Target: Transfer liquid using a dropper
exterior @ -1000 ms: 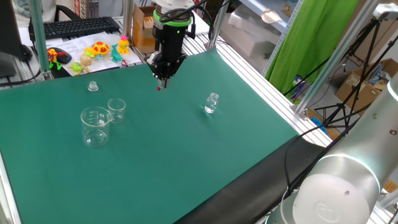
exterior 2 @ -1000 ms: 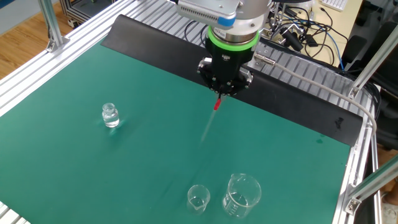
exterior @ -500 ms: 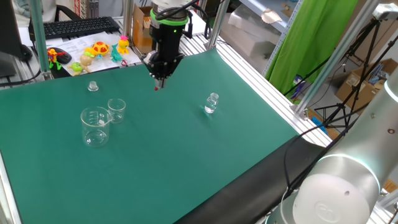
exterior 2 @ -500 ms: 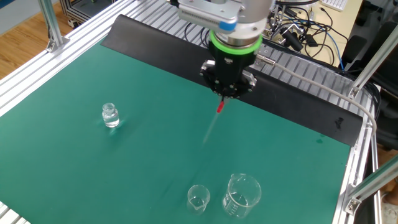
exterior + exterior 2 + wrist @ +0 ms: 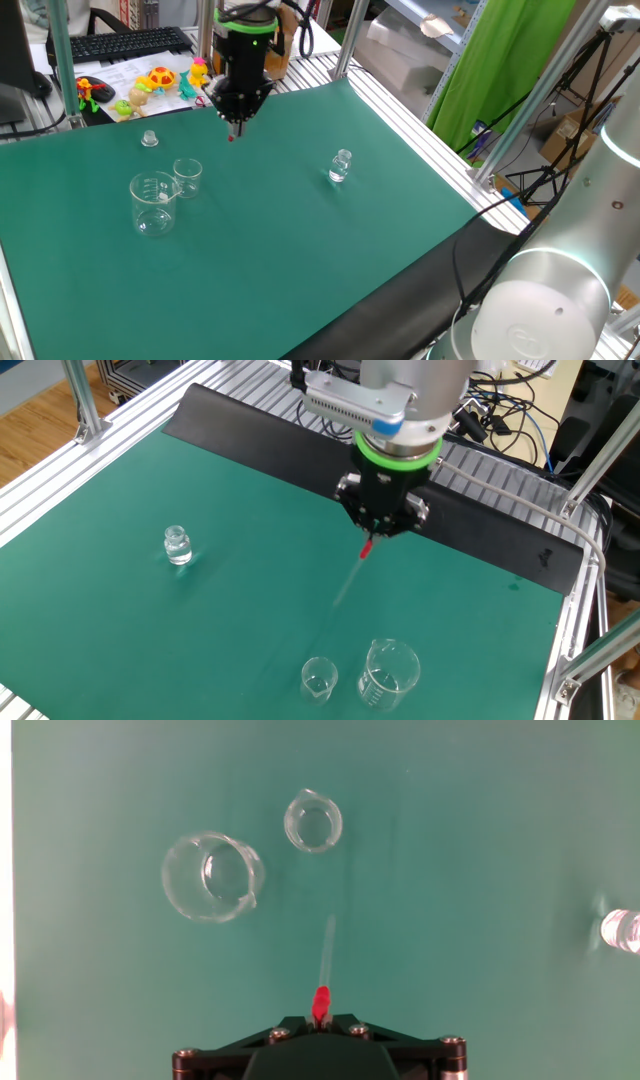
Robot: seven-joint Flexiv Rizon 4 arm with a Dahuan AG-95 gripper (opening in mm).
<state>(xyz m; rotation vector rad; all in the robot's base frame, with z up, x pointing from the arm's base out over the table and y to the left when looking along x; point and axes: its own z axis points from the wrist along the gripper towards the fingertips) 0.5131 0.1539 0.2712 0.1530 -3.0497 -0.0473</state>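
Dropper (image 5: 324, 965) hangs in the air from the gripper (image 5: 372, 540), red end (image 5: 367, 548) uppermost and pinched between the closed fingers, clear stem (image 5: 348, 582) pointing down toward the green mat (image 5: 200, 620). Gripper points straight down and is closed tight on the red end; nothing else in its grasp. Dropper tip is clear of the mat and touches no vessel. In the hand view the stem runs up the picture from the red end toward the small beaker but stops short of it. Small beaker (image 5: 313, 821) and large beaker (image 5: 211, 876) stand upright side by side on the mat, near each other but apart; the large one has printed graduation marks and a pour lip. In one fixed view the gripper (image 5: 236, 122) hangs above the far part of the mat, up and to the right of the beaker pair (image 5: 165, 195), with the dropper's red bit (image 5: 232, 136) just under the fingers. Small clear vial (image 5: 177, 545) stands upright well apart from the beakers, on the other side of the mat. A small clear cap-like piece (image 5: 149, 139) sits on the mat near the far edge, beyond the beakers. Off the mat: colourful toys (image 5: 160, 82) and a keyboard (image 5: 125, 42) on a desk behind.
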